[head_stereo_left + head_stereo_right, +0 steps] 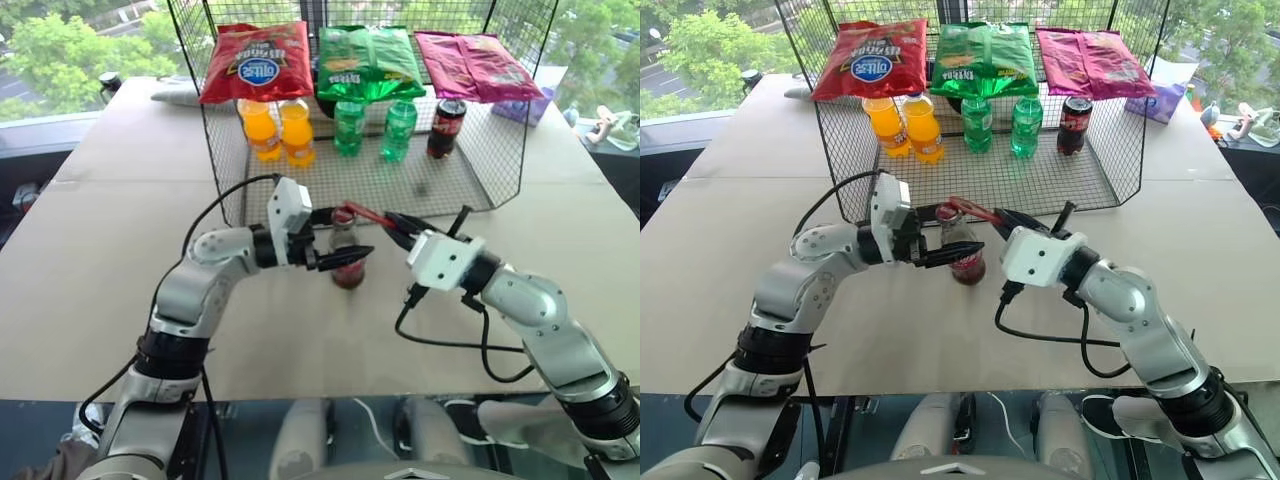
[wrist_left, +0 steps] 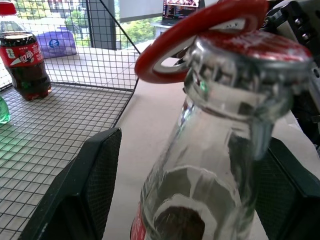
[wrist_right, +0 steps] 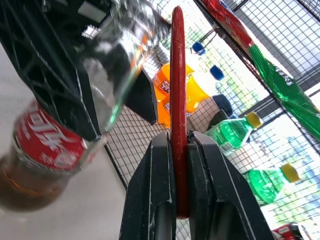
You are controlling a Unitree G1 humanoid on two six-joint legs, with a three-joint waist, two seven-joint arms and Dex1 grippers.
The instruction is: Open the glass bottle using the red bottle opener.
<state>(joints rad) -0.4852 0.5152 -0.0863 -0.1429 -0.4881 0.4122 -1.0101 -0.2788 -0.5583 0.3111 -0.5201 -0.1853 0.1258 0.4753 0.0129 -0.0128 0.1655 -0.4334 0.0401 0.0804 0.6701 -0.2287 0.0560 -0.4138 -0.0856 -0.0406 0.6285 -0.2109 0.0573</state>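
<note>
The glass bottle (image 1: pixel 348 268) stands upright on the table just in front of the wire basket, with dark cola, a red label and a red cap. My left gripper (image 1: pixel 345 236) reaches in from the left and is part open around the bottle's upper body, one finger (image 2: pixel 85 185) on each side. My right gripper (image 1: pixel 398 224) comes from the right, shut on the handle of the red bottle opener (image 1: pixel 365 212). The opener's oval ring head (image 2: pixel 200 30) lies over the bottle's cap. In the right wrist view the opener (image 3: pixel 177 100) stands edge-on between my fingers.
A black wire basket (image 1: pixel 470 180) stands right behind the bottle. It holds two orange soda bottles (image 1: pixel 280 130), two green bottles (image 1: pixel 372 128), a cola bottle (image 1: pixel 446 128) and three snack bags on top. Brown-covered table (image 1: pixel 110 260) spreads left and right. Cables hang from both wrists.
</note>
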